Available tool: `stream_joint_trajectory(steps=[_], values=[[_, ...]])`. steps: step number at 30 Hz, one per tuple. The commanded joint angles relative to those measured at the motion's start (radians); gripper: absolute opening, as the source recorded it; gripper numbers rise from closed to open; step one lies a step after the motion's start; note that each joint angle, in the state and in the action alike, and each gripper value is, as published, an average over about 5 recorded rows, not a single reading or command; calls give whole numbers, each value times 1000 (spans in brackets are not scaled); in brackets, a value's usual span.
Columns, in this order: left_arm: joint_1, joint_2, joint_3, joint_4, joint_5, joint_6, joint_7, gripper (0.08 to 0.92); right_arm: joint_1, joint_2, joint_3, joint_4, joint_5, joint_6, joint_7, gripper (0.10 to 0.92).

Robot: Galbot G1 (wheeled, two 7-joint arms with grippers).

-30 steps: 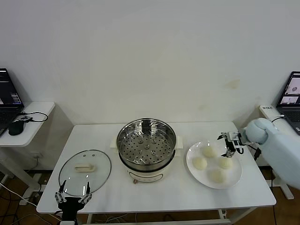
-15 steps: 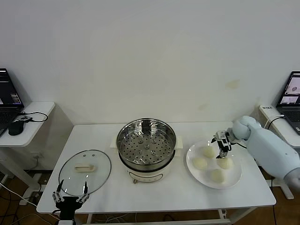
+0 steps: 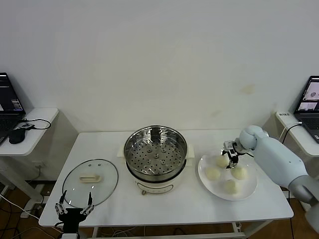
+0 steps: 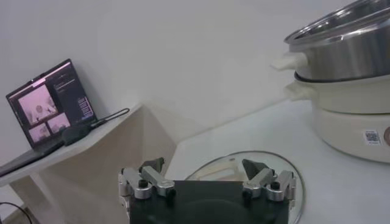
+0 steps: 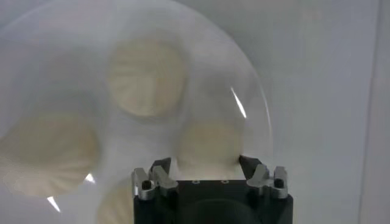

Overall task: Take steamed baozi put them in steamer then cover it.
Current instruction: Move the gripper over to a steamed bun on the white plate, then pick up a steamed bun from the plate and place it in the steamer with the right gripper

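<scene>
White QR-type sticker (image 4: 370, 137) on steamer (image 4: 341, 91) base, text illegible.

You've got a plain white wall (image 3: 159, 59) filling the upper half of the frame, w/ a faint stain at right. A white table (image 3: 164, 206) on metal legs sits center-bottom. At left edge there's a small white side desk (image 3: 35, 130) w/ an open laptop (image 3: 9, 107), a black mouse (image 3: 17, 135) and a cable. At right edge you see another laptop (image 3: 309, 102), screen lit, on a 2nd white surface. Brown floor (image 3: 12, 211) shows bottom left, w/ loose cables. Light is even, soft, no hard shadows.
</scene>
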Motion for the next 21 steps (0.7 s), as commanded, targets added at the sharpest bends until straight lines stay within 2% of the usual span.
stream_joint_trajectory(steps=[1,7,16,21], values=[[-1,2,-1,1,1,-2,-1,823,16,13,-9,-9,2,3,-2,618],[0,6,-4,-2,1,-5,-1,823,60,-28,-35,65,73,-6,-25,603],[-3,16,0,-5,-1,-8,-3,823,335,-157,-245,298,328,-65,-65,602],[-8,21,5,-8,-4,-9,-8,823,515,-146,-364,348,443,-77,-63,602]])
